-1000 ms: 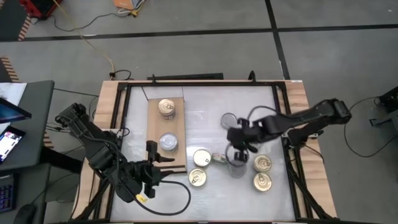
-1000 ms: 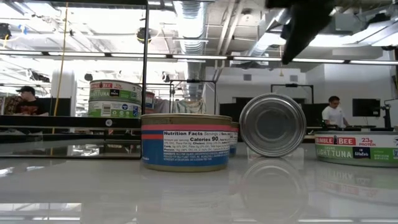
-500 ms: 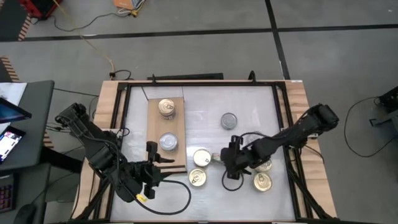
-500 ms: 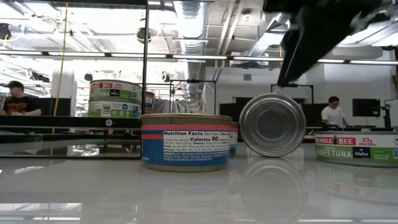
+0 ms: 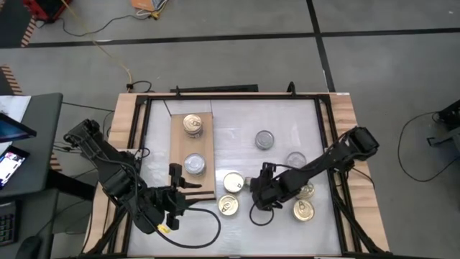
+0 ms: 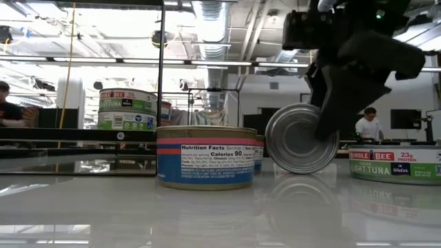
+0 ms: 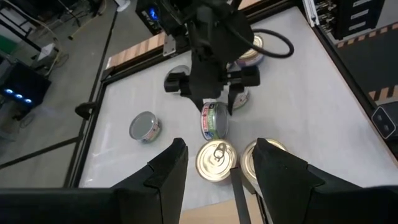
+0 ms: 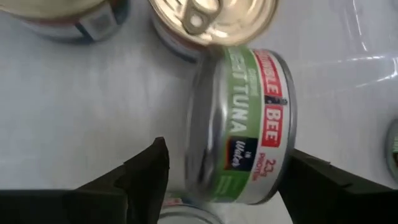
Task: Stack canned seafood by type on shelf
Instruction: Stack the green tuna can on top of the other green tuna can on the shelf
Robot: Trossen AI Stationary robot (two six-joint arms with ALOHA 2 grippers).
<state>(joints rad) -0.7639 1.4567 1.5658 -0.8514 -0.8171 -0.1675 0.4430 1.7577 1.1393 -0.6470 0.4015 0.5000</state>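
Tins mostly waiting beside the shelf (image 5: 177, 147).
Right gripper (image 5: 260, 193), fingers apart, is reaching around a tipped tin (image 8: 242, 127); two stacks are sitting on the shelf.

Right gripper (image 6: 329, 103) hangs down over a tin (image 6: 301, 138) standing on its edge, a blue-and-pink tin (image 6: 206, 156) flat on the bench (image 6: 138, 213) beside it.

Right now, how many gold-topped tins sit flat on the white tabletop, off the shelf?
4. Two gold-topped tins sit by the shelf corner. Two sit on the right side: one clear, one partly under the right arm. The arm may hide more.
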